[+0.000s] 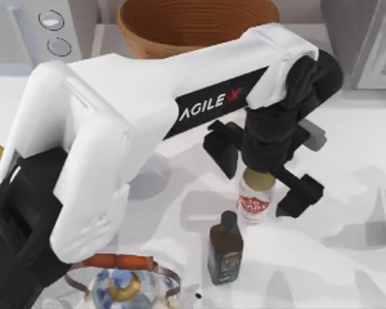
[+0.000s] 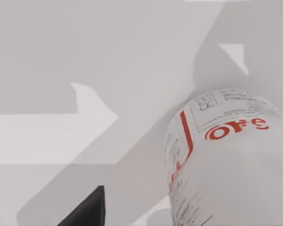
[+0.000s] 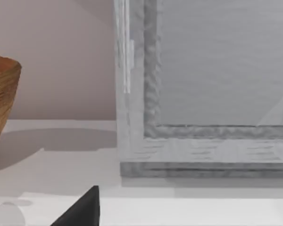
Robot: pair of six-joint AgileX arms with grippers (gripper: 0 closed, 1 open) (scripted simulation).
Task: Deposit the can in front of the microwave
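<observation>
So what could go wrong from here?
The left gripper straddles the can with fingers open; closing off-center could tip it. The brown bottle stands close beside the can and might get knocked. The microwave sits far left; the wooden bowl lies near that path.

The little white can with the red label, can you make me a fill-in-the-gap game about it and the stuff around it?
1. The left gripper hangs open over the small white can with the red label, which stands ____ on the white table.
2. The dark brown bottle with the black cap stands ____ the can, not touching it.
3. The pale grey-white boxy microwave has ____ round silver dials.
4. The woven brown bowl sits at the table's ____ edge.

Missing words: upright; beside; two; far
</observation>
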